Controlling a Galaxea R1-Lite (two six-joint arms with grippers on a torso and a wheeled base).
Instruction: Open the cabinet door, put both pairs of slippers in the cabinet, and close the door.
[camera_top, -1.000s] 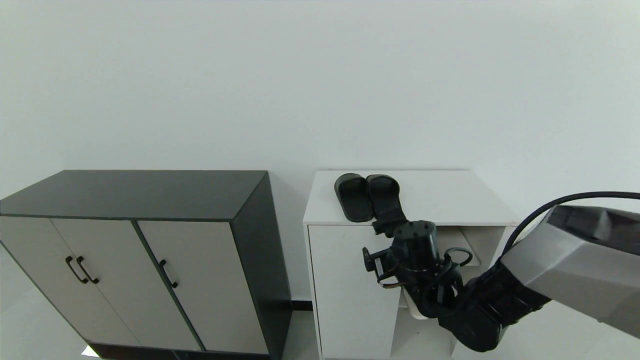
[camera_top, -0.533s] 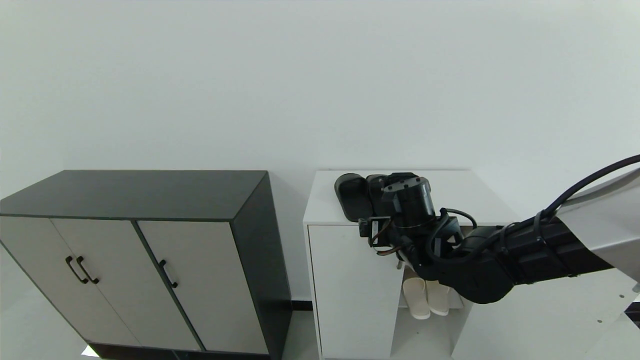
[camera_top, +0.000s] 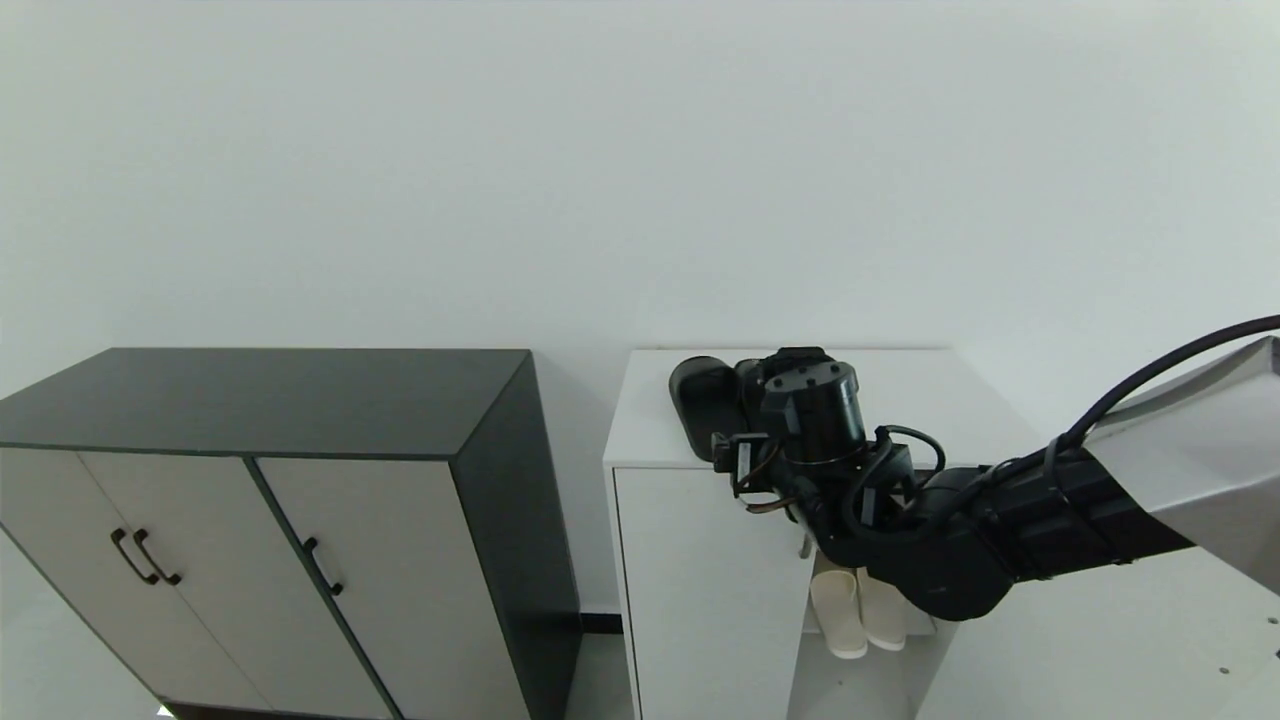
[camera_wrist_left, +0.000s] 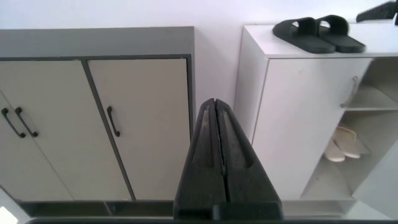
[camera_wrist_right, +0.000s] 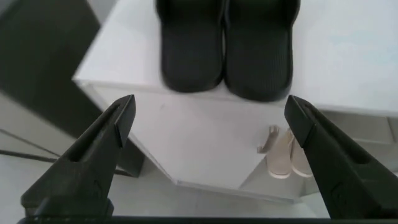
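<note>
Rounded, matte black slippers are set on the smooth white cabinet. Right gripper is held wide above them; left gripper is pressed closed.

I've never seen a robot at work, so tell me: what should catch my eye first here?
The right gripper, fingers spread wide, hangs over a pair of black slippers on top of the white cabinet. Below, white slippers sit in that cabinet's open compartment; a dark-topped cabinet stands to its left, doors shut.
</note>
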